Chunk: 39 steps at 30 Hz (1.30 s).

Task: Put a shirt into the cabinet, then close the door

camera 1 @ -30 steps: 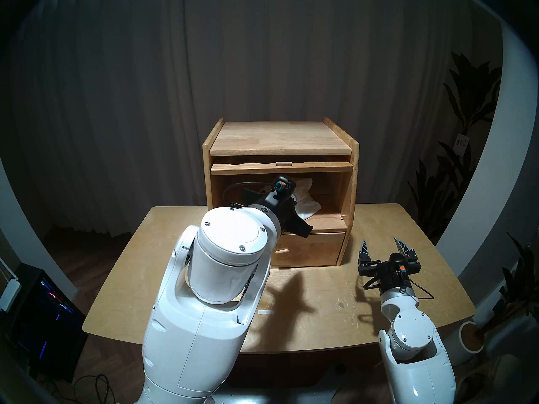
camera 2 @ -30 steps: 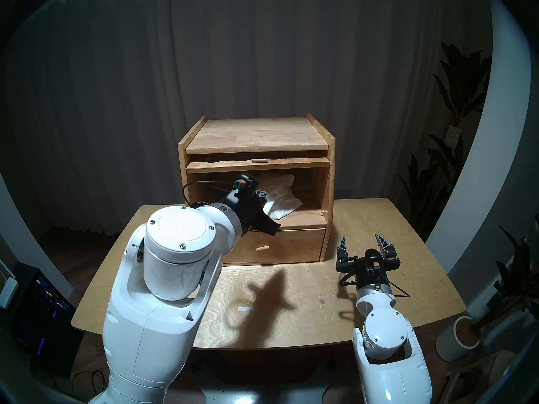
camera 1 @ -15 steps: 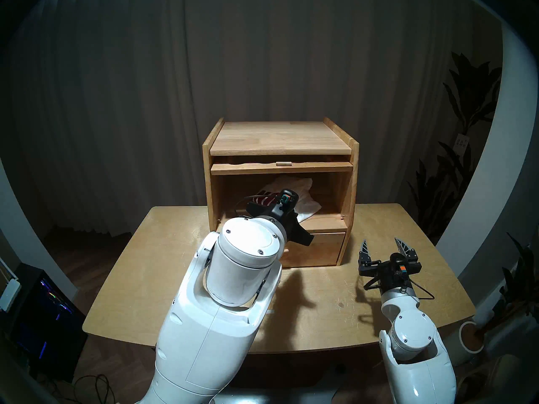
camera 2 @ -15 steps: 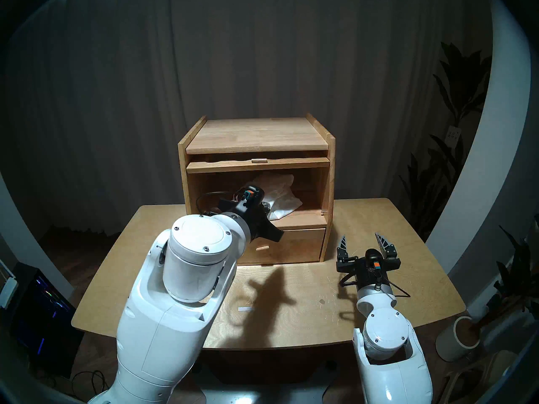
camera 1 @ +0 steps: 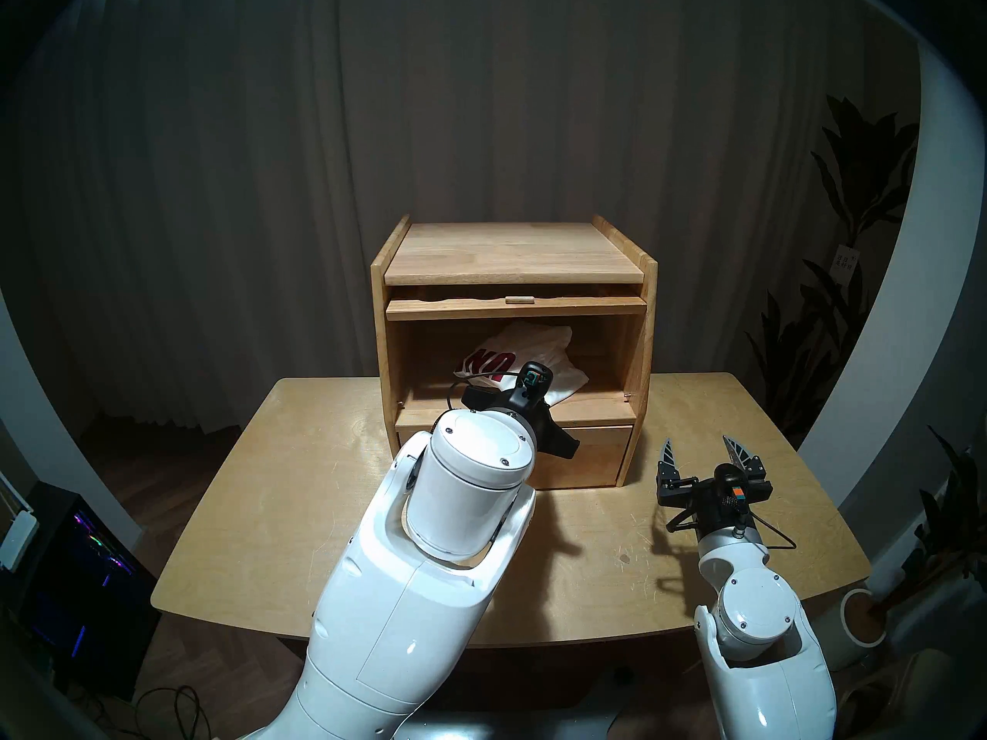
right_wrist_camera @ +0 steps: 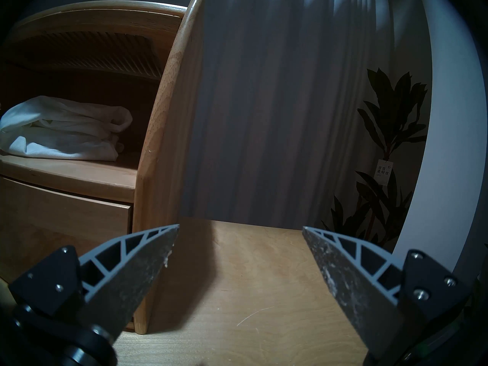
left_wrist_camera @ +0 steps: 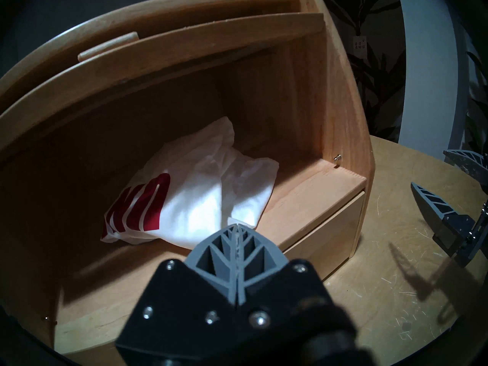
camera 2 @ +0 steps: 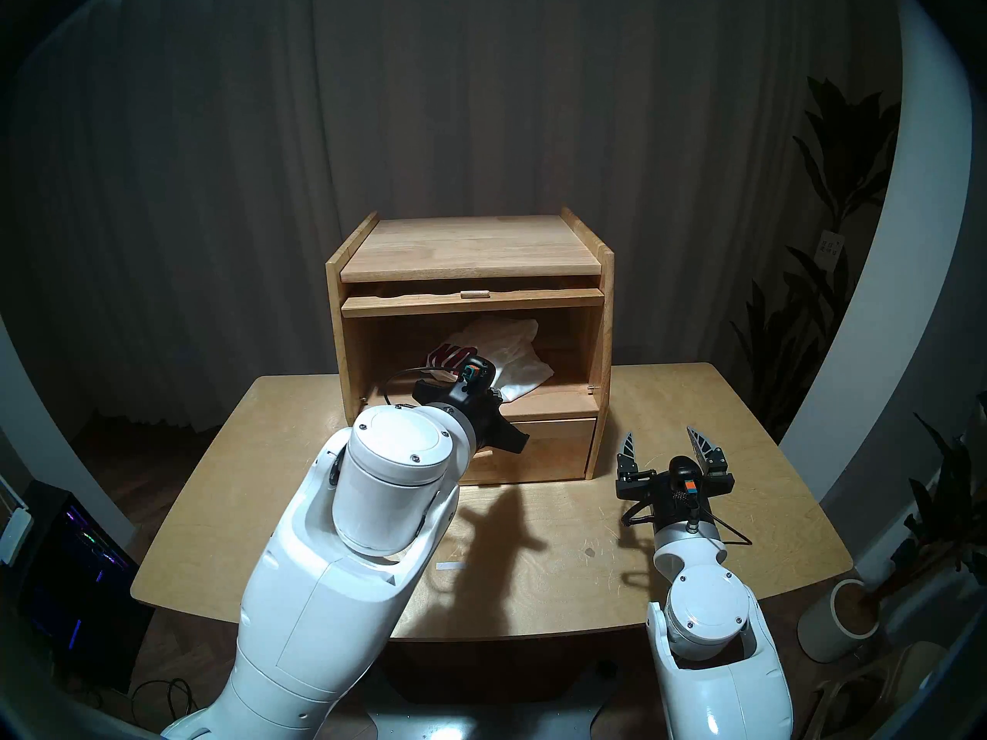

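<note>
I see the shirt [left_wrist_camera: 200, 199] lying crumpled inside the cabinet [camera 1: 512, 253] upper compartment, so placement reads as complete. My left gripper [left_wrist_camera: 239, 229] has its fingers pressed together on nothing, just in front of the shirt's near edge. The door [camera 1: 515, 307] sits slid in under the top, unclosed. My right gripper [right_wrist_camera: 239, 248] waits spread wide above the bench [camera 1: 331, 456].

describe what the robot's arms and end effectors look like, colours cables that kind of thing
Both arms are glossy white shells with rounded joint caps and small screws. Each wrist ends in a black mount carrying a small orange-and-teal block and a thin black looping cable. The left end effector and right end effector have pointed grey fingers with open leaf-vein ribbing, bolted to black brackets.
</note>
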### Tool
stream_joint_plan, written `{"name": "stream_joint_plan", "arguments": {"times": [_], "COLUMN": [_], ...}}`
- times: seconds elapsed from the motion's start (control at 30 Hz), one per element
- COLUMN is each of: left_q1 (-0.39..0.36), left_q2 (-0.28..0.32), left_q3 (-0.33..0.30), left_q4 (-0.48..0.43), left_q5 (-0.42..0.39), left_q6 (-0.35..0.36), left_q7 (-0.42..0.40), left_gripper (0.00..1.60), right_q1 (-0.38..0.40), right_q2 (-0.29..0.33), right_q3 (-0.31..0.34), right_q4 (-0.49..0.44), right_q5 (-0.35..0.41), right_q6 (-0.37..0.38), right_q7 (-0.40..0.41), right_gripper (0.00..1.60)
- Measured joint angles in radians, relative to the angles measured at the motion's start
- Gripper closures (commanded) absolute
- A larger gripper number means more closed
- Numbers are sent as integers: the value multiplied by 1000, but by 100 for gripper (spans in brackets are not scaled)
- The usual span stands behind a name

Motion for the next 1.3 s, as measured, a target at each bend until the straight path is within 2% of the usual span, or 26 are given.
{"name": "stream_joint_plan", "arguments": {"times": [0.6, 1.0, 1.3], "left_q1": [-92, -172, -248], "left_q2": [-58, -98, -148], "left_q3": [-25, 35, 34], "left_q4": [163, 288, 355], "left_q5": [-152, -310, -388], "left_q6": [0, 0, -1], "left_q7": [248, 428, 521], "left_gripper": [160, 160, 160], "right_q1": [-3, -5, -5], "right_q2": [2, 4, 5], "right_q3": [-1, -1, -1], "right_q4": [-3, -5, -6], "right_q5": [0, 1, 1], "right_q6": [0, 0, 0], "right_q7": [0, 0, -1], "right_gripper": [0, 0, 0]}}
